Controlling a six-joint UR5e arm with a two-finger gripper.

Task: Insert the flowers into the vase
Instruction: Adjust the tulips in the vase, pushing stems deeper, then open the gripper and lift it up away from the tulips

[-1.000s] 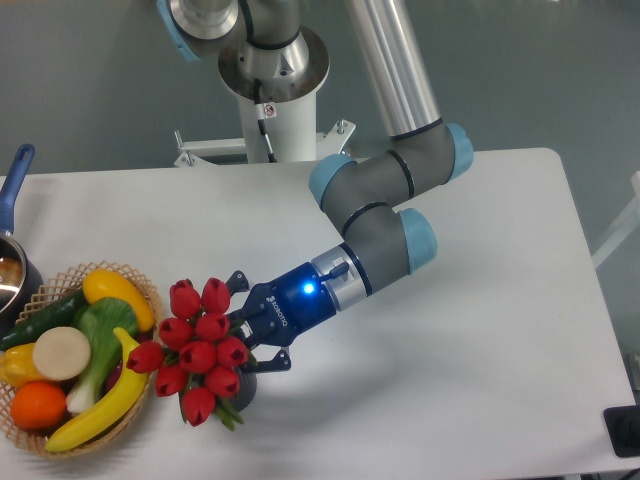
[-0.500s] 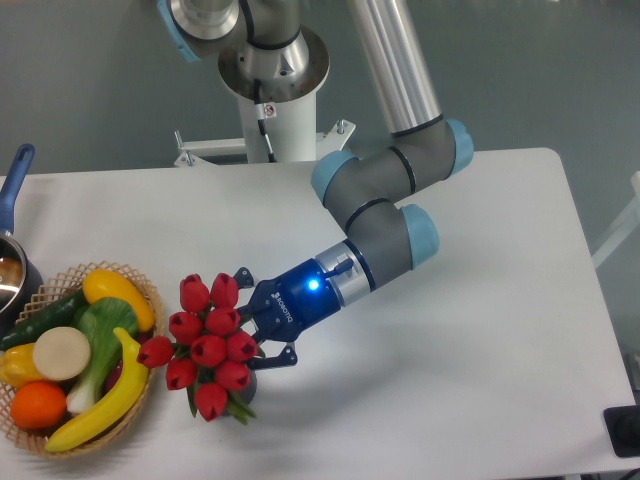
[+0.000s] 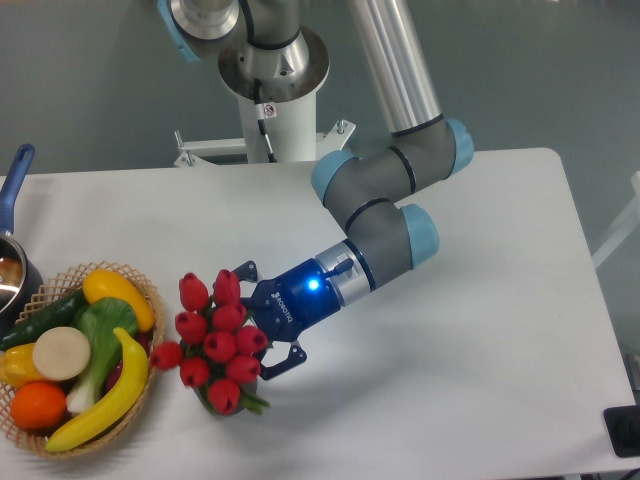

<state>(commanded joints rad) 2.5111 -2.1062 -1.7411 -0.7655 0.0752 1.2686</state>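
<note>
Seating the flowers [image 3: 215, 343] in the vase beside the wicker basket [image 3: 140, 288], we see our hand [image 3: 262, 333] spread apart, and judge withdrawal comes next.

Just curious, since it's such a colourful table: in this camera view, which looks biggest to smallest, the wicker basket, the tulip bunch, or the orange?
1. Wicker basket, widest, though cut off by the picture's edge.
2. Tulip bunch, held up nearer the camera, so possibly flattered.
3. Orange, clearly smallest.
</note>
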